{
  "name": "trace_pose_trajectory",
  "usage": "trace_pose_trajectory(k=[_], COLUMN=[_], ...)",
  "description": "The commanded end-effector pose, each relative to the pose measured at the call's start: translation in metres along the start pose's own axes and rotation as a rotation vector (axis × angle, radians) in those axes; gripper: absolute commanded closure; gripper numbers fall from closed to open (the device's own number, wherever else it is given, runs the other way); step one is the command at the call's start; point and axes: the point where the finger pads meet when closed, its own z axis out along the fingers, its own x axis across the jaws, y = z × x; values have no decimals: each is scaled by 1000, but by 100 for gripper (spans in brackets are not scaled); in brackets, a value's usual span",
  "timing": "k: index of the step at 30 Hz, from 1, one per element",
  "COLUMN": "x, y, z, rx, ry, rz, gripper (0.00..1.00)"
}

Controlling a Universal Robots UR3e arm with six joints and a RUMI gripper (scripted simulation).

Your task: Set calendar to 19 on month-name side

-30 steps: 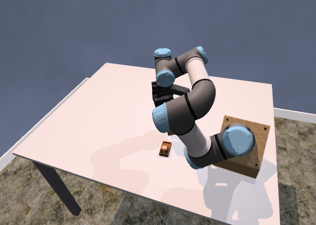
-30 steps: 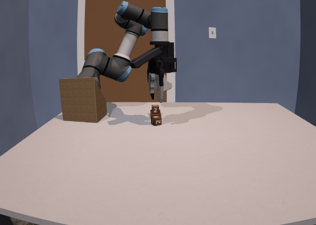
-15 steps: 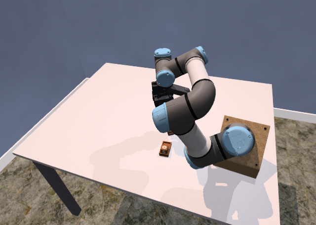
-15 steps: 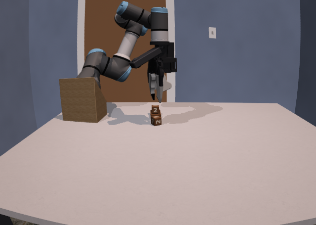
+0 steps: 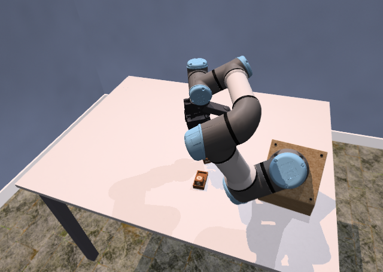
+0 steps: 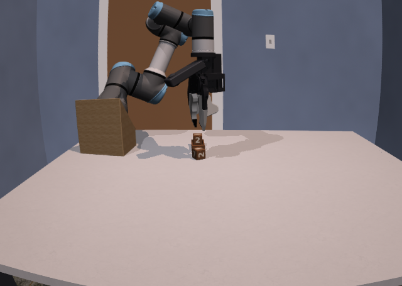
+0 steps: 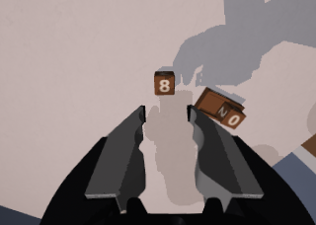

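Note:
The brown tray (image 5: 198,187) (image 6: 203,145) (image 7: 211,103) lies on the table. A cube (image 5: 198,178) (image 6: 197,139) (image 7: 233,118) sits at one end of it, with 0 on top and a 2 on the side facing the tray's empty part. The loose cube (image 6: 198,153) (image 7: 164,85) stands on the table beyond the tray's other end, with 8 on top and a sideways 2 on one side; the arm partly hides it in the top view. My gripper (image 6: 199,127) (image 7: 166,107) is partly open and empty, pointing down above the cubes' height. Its fingertips are hidden in the top view.
The wooden base block (image 5: 297,198) (image 6: 98,127) carries the arm at one side of the table (image 5: 102,133) (image 6: 207,211). The arm reaches over from it, and its shadows fall around the tray and the loose cube.

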Motion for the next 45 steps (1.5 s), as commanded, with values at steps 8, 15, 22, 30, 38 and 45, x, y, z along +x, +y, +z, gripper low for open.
trace_pose_trajectory(k=[8, 15, 22, 30, 38, 45], x=[-1, -1, -1, -1, -1, 0], y=[0, 0, 0, 0, 0, -1], z=[0, 2, 8, 16, 29, 37], rx=[0, 0, 0, 0, 0, 0], ry=[-2, -2, -2, -2, -2, -2], rz=[0, -1, -1, -1, -1, -1], gripper=[72, 72, 72, 72, 72, 72])
